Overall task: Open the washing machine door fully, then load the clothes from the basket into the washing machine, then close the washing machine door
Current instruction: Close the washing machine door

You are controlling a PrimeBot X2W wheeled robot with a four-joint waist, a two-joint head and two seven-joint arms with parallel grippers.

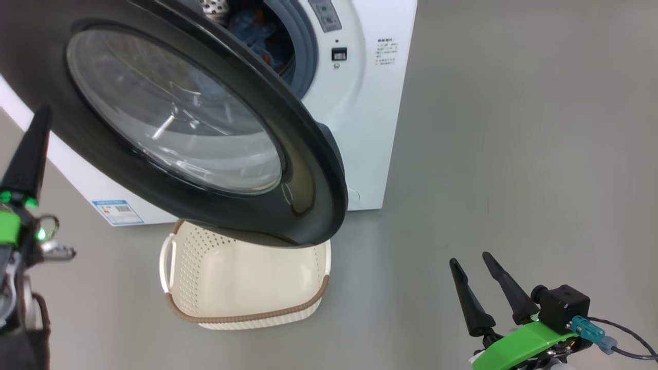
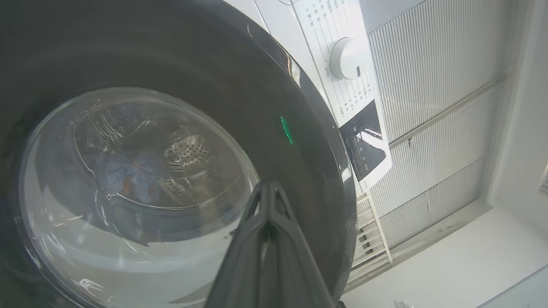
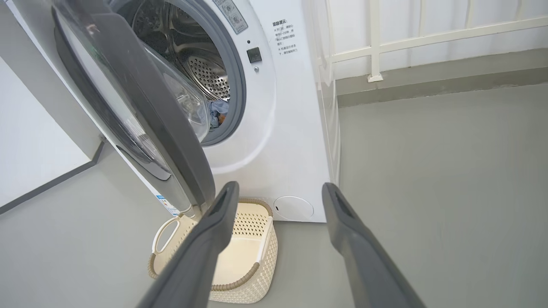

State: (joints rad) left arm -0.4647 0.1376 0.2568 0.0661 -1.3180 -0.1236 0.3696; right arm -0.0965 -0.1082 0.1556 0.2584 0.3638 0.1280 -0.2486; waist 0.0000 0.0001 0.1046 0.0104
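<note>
Beside the outer face of the washing machine door (image 1: 303,154), my left end effector (image 1: 40,121) has its two fingers pressed together into a single point with nothing between them. In the left wrist view that point aims at the dark ring just past the edge of the glass bowl, though I cannot tell whether it touches. The door stands part-way open, hinged on my left, with its free edge swung out toward me and to the right, so its broad face lies straight ahead of the left fingers. I judge that a push from this side would swing it home, and the left arm is clearly the nearer one. My right end effector (image 1: 469,259) hangs low at my right with its fingers spread wide and empty, well apart from the door and facing its edge. The clothes (image 1: 259,36) lie inside the drum of the washing machine (image 1: 370,128), so closing looks like the step left. The basket (image 1: 247,316) sits empty on the floor (image 1: 514,154) close in front of the machine, under the door's lower rim. I cannot tell how much the door's sweep clears it.
</note>
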